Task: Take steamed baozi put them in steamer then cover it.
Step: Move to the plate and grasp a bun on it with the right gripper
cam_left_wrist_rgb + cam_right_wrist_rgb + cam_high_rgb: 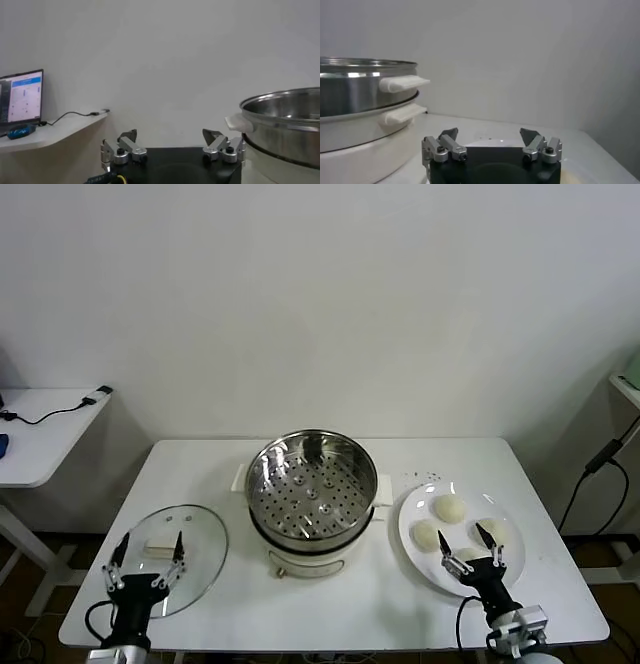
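A: Buns (449, 508) sit on the plate (415, 502) at lower right of the head view, directly beyond the right end effector (470, 544), whose fingers are spread and empty.

B: And the left end effector (147, 557)?

A: Spread too, over the glass lid (200, 534) at lower left. The steamer (311, 482) stands between them, so the right arm is nearer the buns.

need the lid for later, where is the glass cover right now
In the head view the cover lies flat on the table's left side, left of the steamer, under the open left hand.
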Controlling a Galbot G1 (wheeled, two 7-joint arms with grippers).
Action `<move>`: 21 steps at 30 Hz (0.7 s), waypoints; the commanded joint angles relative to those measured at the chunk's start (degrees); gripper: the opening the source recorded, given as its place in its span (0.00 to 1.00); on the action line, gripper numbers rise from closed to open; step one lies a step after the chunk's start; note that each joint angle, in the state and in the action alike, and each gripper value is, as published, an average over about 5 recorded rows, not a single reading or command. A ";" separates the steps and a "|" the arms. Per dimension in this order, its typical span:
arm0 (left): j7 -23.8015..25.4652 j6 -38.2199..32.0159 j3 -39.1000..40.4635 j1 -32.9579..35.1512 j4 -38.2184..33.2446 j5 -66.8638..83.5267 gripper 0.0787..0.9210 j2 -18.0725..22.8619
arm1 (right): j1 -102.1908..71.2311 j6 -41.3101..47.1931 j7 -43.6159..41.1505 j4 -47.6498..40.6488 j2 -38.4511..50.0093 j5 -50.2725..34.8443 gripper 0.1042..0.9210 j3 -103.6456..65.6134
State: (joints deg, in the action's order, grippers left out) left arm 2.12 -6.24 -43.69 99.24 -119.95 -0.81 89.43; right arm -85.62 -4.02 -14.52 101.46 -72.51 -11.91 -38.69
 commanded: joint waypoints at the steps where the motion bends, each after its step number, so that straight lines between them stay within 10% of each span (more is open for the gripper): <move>1: -0.17 0.33 0.04 -0.02 -0.08 -0.12 0.88 -0.10 | 5.98 5.66 -10.31 -2.45 9.97 5.13 0.88 -1.26; 11: -1.34 0.75 0.82 0.31 -0.50 -0.92 0.88 -0.78 | 28.48 18.57 -28.99 -12.76 40.91 10.90 0.88 19.12; 21: -1.81 0.49 0.77 1.04 -0.67 -0.98 0.88 -0.83 | 78.30 14.84 -43.67 -30.69 45.70 12.92 0.88 70.38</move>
State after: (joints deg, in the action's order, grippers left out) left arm 0.41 -5.76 -42.95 100.25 -120.64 -1.68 88.63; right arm -43.77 9.18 -44.81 83.65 -37.50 -1.99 -4.61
